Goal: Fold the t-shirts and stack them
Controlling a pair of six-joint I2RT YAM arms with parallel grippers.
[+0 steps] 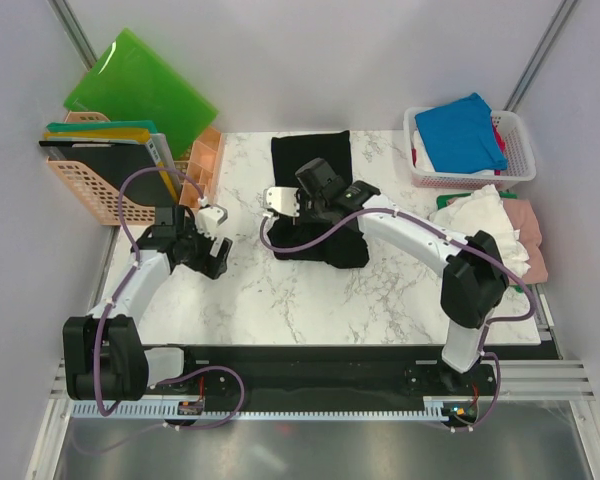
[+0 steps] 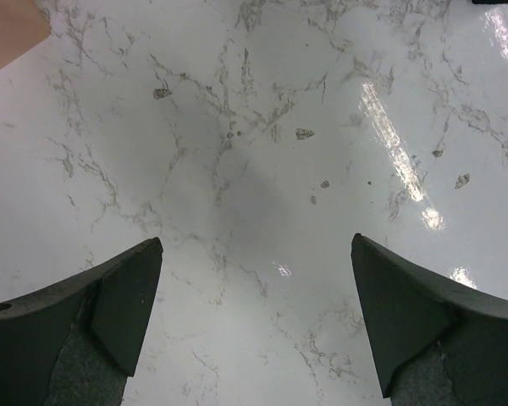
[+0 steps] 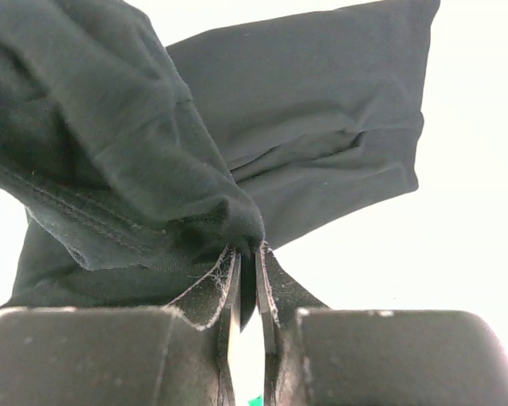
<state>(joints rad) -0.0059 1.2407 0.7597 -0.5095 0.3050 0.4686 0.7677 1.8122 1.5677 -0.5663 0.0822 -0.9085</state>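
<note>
A large black t-shirt (image 1: 310, 155) lies partly folded on the marble table (image 1: 280, 300) at its far centre. My right gripper (image 1: 318, 185) hovers over it, shut on a bunched fold of the black cloth. In the right wrist view the pinch (image 3: 247, 254) lifts that fold, and the black t-shirt (image 3: 322, 110) spreads out below on the white surface. My left gripper (image 1: 213, 260) is to the left of the shirt, apart from it. It stands open over bare marble (image 2: 256, 254), with nothing between its fingers (image 2: 123, 304).
A white basket (image 1: 520, 135) at the far right holds a bright blue shirt (image 1: 462, 130). White and pink shirts (image 1: 495, 225) are piled at the right edge. Green plastic boards (image 1: 140, 85) and an orange basket (image 1: 85, 185) stand at the far left, with a small orange tray (image 1: 205, 165) beside them.
</note>
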